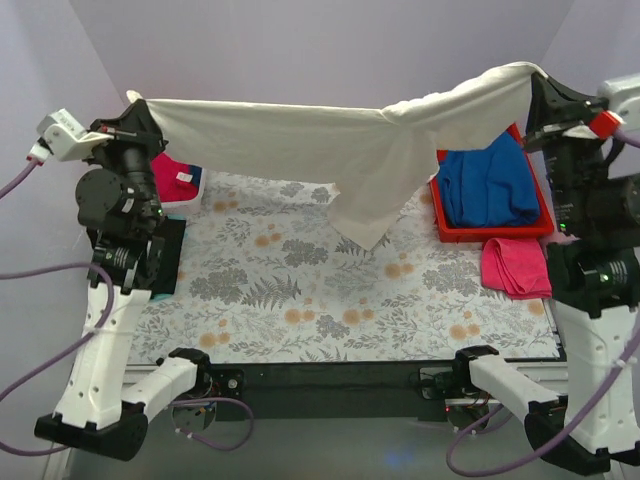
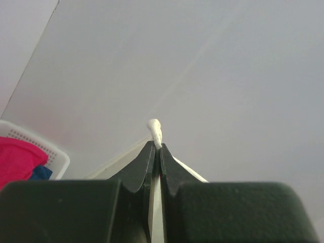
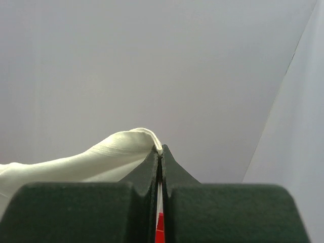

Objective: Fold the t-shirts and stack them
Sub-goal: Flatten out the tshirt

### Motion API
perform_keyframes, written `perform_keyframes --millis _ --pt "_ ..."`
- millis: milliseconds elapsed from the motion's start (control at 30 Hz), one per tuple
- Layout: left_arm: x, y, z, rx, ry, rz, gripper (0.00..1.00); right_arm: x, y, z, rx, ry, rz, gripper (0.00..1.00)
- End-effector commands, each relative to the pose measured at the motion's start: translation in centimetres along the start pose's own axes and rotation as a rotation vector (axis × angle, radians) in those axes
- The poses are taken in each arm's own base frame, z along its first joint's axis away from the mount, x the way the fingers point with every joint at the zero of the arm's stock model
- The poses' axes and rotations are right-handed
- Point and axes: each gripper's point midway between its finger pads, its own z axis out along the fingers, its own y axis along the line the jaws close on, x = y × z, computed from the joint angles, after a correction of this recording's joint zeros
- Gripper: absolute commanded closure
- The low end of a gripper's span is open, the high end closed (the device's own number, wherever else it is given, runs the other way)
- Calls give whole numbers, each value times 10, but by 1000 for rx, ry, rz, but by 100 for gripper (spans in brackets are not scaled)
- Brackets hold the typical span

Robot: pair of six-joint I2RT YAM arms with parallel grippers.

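A large cream-white t-shirt (image 1: 330, 145) hangs stretched in the air between my two grippers, above the back of the table. Its lower part sags in a point toward the middle. My left gripper (image 1: 135, 108) is shut on the shirt's left corner; the cloth (image 2: 156, 129) pokes out between its tips (image 2: 158, 146). My right gripper (image 1: 540, 85) is shut on the right corner; the cloth (image 3: 111, 154) drapes left from its tips (image 3: 160, 149). A blue shirt (image 1: 490, 185) lies in a red tray (image 1: 495, 233). A black cloth shows beside my left arm.
The grey floral tablecloth (image 1: 300, 290) covers the table. A pink cloth (image 1: 515, 265) lies in front of the red tray. A white basket (image 2: 38, 147) with pink and blue cloth (image 1: 178, 178) stands at the back left. Walls close in on both sides.
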Motion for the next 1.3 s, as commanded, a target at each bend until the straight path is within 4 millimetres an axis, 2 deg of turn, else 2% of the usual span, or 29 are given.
perform_keyframes --millis 0,33,167,267,333,433,467,533,567,600,700,733,833,933,1033,1100,1200,1267 --pt "7 17 -20 -38 64 47 100 -41 -2 -26 -33 -57 -23 99" --pt "-10 14 -30 -21 40 26 100 -55 -4 -34 -35 -78 -23 99" --pt "-44 8 -52 9 3 6 100 -109 -2 -66 -83 -188 -24 99" --pt "-56 2 -56 23 -11 5 100 -131 -3 -76 -91 -240 -16 99" --pt "-62 -2 -56 32 -21 2 100 -135 -2 -74 -95 -251 -13 99" --pt "-58 -7 -45 34 -11 11 100 -132 -2 -60 -98 -242 -6 99" --pt "-53 -8 -41 31 -3 16 100 -121 0 -47 -100 -218 -4 99" --pt "-40 -9 -28 24 16 22 100 -113 1 -35 -100 -202 -3 99" --pt "-37 -11 -24 29 14 17 100 -101 3 -23 -104 -176 0 99" --pt "-24 -10 -16 20 33 22 100 -95 4 -17 -105 -164 1 99" --pt "-7 -10 -3 16 50 22 100 -72 7 5 -102 -120 0 99" --pt "5 -9 4 9 70 23 100 -62 8 15 -103 -101 0 99" --pt "28 -5 17 -7 103 29 100 -45 10 29 -101 -68 -2 99" --pt "37 -6 24 -5 108 24 100 -32 11 40 -99 -44 -3 99" --pt "45 -8 31 -6 119 24 100 -29 11 44 -96 -39 -7 99" --pt "41 -12 33 3 113 21 100 -32 10 43 -92 -46 -10 99" --pt "28 -17 29 17 93 18 100 -45 7 35 -87 -69 -16 99" --pt "19 -18 23 22 84 20 100 -60 4 22 -84 -98 -20 99"
